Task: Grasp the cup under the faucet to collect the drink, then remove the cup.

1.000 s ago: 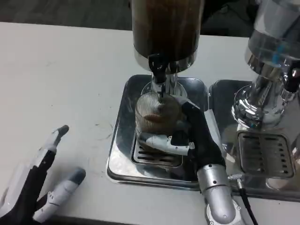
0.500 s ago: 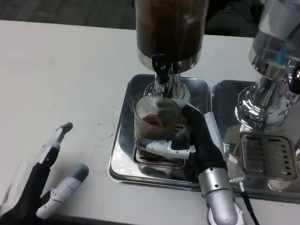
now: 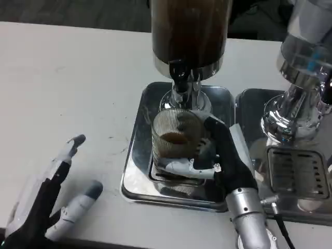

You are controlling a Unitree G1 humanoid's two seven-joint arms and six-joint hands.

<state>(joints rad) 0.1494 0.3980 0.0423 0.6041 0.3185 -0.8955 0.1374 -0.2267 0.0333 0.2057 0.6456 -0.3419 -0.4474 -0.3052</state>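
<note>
White table [image 3: 67, 72]; steel tray [image 3: 136, 155] at three o'clock. Right hand [image 3: 218, 155] clasps ribbed glass cup [image 3: 174, 136]; left hand [image 3: 49, 199] lies spread.

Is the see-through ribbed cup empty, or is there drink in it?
Not empty. The clear ribbed glass cup stands upright under the black faucet, with brown drink pooled low inside. The right robot hand grips it.

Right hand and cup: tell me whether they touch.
Touching. The head view shows the right hand wrapped around the cup, its fingers pressed across the ribbed wall near the base, below the faucet.
</note>
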